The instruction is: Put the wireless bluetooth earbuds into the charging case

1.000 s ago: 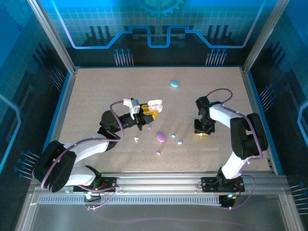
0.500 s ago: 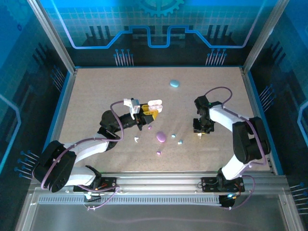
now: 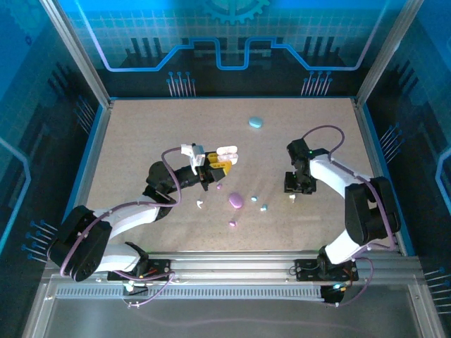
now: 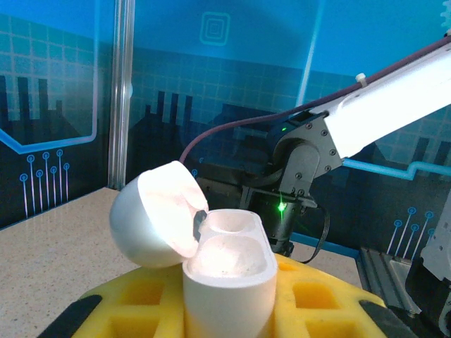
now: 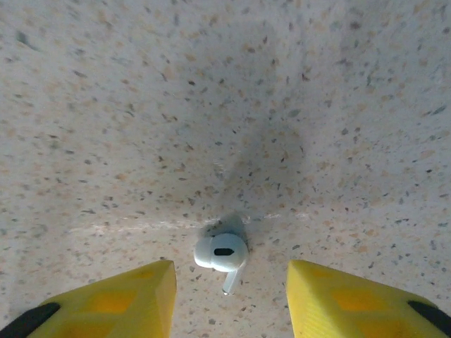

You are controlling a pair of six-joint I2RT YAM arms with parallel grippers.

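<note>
Up and to the left of the purple case (image 3: 236, 201), the left end effector (image 3: 220, 166) is clamped on a white charging case (image 3: 225, 153). In its wrist view the yellow fingers (image 4: 144, 299) press the base (image 4: 229, 271) from both sides, and the lid (image 4: 151, 218) is tipped back open to the left.

On the worktop (image 3: 141, 141), a white earbud (image 3: 200, 204) lies left of the purple case. One purple earbud (image 3: 219, 186) sits just up-left of that case and another (image 3: 232, 223) below it.

Just right of the purple case are two light blue earbuds (image 3: 254, 198) (image 3: 264, 208). A blue case (image 3: 255, 122) sits well above it, toward the far edge.

Farther right of the purple case the right end effector (image 3: 294, 187) points down at the worktop with its jaws apart. A second white earbud (image 5: 222, 253) lies on the surface in the gap between the yellow fingers (image 5: 120, 296), touching neither. From above, that bud (image 3: 293, 198) shows just below the end effector.
</note>
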